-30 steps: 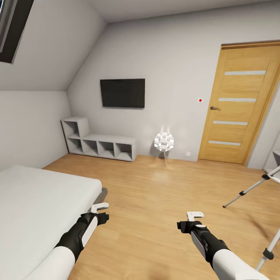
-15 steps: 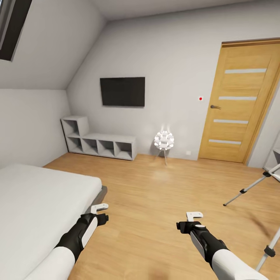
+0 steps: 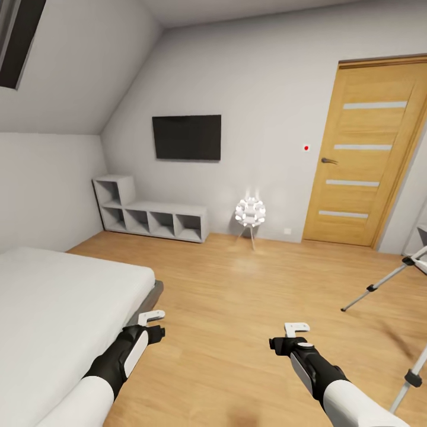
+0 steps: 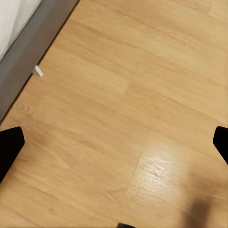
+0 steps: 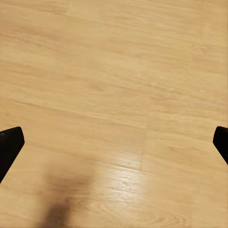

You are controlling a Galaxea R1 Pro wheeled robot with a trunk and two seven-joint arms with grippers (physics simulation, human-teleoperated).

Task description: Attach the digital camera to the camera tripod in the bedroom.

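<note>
The robot stands in the bedroom, facing the far wall with its TV (image 3: 187, 138), grey shelves (image 3: 151, 215), a white-ball lamp (image 3: 249, 213) and the oak door (image 3: 366, 153). The tripod (image 3: 379, 286) shows at the right edge of the head view: one silver leg slants across the floor (image 3: 237, 308) at mid right, and another leg cuts the lower right corner. Its head is out of frame, and the camera cannot be found here. The left gripper (image 3: 152, 317) hangs at lower left, just beside the corner of the bed (image 3: 59, 308); the right gripper (image 3: 296, 327) hangs at lower centre right. Both sets of jaws stand wide apart and hold nothing. The step in hand looks like searching and approaching. To do it well, the base should probably turn right to bring the whole tripod into view, keeping the arms tucked so they miss the bed and the legs. The left wrist view adds the bed's grey frame edge (image 4: 33, 57) close above the planks; the right wrist view gives bare planks and dark fingertips (image 5: 9, 142).
</note>
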